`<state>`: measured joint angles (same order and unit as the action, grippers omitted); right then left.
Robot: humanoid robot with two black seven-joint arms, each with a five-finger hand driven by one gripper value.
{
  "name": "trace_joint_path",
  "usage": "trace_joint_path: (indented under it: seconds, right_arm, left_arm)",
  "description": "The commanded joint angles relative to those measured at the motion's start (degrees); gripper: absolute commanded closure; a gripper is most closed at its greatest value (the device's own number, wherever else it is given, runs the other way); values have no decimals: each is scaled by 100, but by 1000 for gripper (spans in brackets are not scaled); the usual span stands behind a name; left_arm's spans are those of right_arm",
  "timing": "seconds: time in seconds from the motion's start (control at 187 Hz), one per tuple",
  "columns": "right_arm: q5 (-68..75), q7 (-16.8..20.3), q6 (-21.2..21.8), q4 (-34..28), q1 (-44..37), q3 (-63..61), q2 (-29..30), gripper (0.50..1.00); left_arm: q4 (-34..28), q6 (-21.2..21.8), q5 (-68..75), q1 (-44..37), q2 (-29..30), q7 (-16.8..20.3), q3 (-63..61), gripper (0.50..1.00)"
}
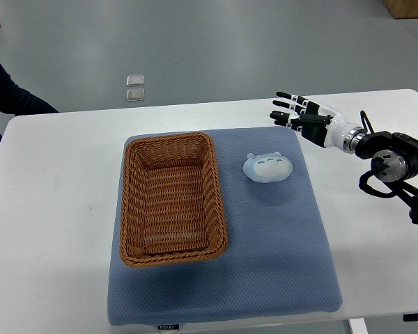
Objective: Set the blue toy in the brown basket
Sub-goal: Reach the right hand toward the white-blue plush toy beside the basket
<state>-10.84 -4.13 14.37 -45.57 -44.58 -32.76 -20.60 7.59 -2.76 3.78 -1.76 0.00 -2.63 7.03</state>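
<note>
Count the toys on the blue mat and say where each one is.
1. The blue toy lies on the blue mat, just right of the brown basket, which looks empty; nothing appears hidden.

A brown wicker basket (173, 200) sits on a blue mat (279, 257) on the white desk (49, 209). The pale blue toy (267, 167) lies on the mat just right of the basket. The right hand (303, 118) hovers beyond the toy, fingers spread and holding nothing. A person's dark sleeve (7, 90) shows at upper left.
</note>
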Motion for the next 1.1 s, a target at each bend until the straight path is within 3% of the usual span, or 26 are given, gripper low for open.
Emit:
trace_joint_path:
  seconds: [0.0, 0.326, 0.535, 0.636, 0.888, 1.096]
  right_arm:
    - [-147, -9, 5, 13, 2, -2, -14, 583]
    - [-375, -53, 22, -14, 2, 7, -5, 585]
    - [-2511, -237, 110, -128, 2, -2, -111, 587]
    - [-3512, -554, 435, -163, -51, -2, -216, 587]
    - [-5102, -861, 1384, -356, -640, 16, -647, 585]
    - [-6764, -861, 1394, -523, -833, 393, -594, 585]
  left_arm:
    - [5, -5, 0, 0, 0, 0, 0, 500]
    - [5, 22, -9, 18, 0, 17, -27, 500]
    - [-12, 22, -9, 53, 0, 17, -27, 500]
    - [-12, 22, -9, 53, 0, 17, -27, 500]
    - [-12, 22, -9, 53, 0, 17, -27, 500]
    - [-12, 22, -9, 53, 0, 17, -35, 500]
